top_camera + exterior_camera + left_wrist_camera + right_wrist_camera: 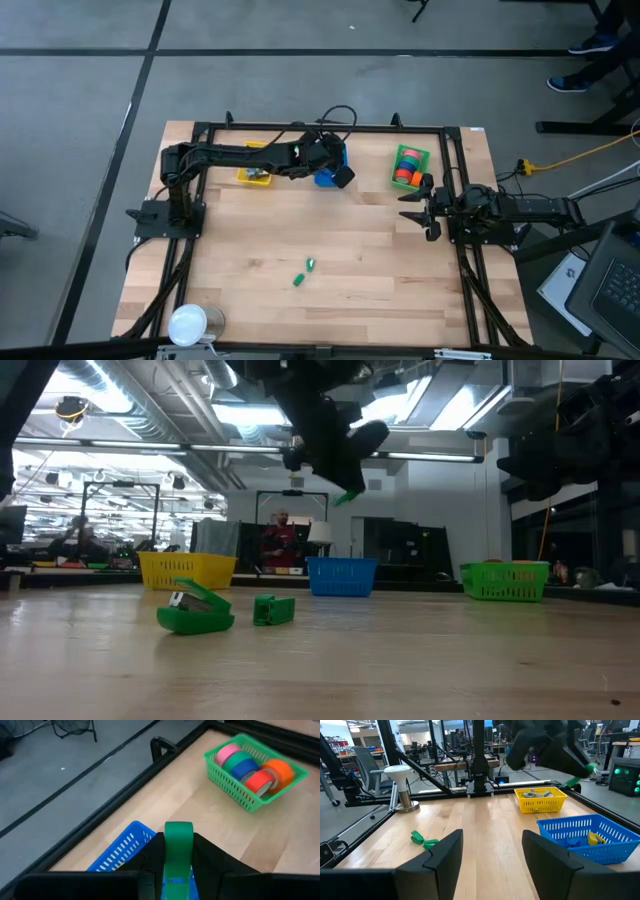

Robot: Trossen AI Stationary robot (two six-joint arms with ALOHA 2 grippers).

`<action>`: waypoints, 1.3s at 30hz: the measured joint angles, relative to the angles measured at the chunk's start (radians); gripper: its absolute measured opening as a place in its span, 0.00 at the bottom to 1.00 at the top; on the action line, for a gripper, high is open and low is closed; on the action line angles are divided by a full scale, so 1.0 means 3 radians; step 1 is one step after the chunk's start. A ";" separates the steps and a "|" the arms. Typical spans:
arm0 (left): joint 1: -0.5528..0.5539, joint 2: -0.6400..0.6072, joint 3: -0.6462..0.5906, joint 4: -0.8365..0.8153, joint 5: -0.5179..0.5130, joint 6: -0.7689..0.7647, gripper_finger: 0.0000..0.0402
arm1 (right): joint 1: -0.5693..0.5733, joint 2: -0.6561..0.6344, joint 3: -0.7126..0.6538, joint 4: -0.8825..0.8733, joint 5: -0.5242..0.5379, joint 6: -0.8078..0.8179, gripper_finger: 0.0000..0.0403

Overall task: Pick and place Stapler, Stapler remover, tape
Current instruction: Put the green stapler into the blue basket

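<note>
Lying on the wooden table (350,250), two green pieces (304,272) near its middle.

Tape rolls (252,767) fill the green basket (235,792); 2 green pieces (303,272) lie mid-table.

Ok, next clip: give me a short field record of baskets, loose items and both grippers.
left gripper: above the blue basket, shut on a green piece
right gripper: open, empty, at the table's right side
blue basket contents: blue and yellow items, kind unclear
yellow basket: holds grey items
green basket: tape rolls in pink, green, blue, red, orange
loose on table: two green pieces, near the front middle
white object: front left corner
</note>
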 joint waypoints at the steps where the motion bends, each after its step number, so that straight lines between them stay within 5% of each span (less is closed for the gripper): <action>1: 0.0007 0.0032 -0.0001 0.0013 0.0002 -0.0006 0.17 | 0.0001 0.0000 -0.0001 0.0001 0.0001 0.0000 0.52; 29: 0.0249 0.0584 -0.0003 0.0039 -0.0018 -0.0426 0.19 | 0.0000 0.0000 0.0000 0.0001 0.0000 0.0000 0.52; 39: 0.0237 0.0590 -0.0004 0.0036 -0.0205 -0.0259 0.32 | 0.0001 0.0000 0.0000 0.0001 0.0001 0.0000 0.52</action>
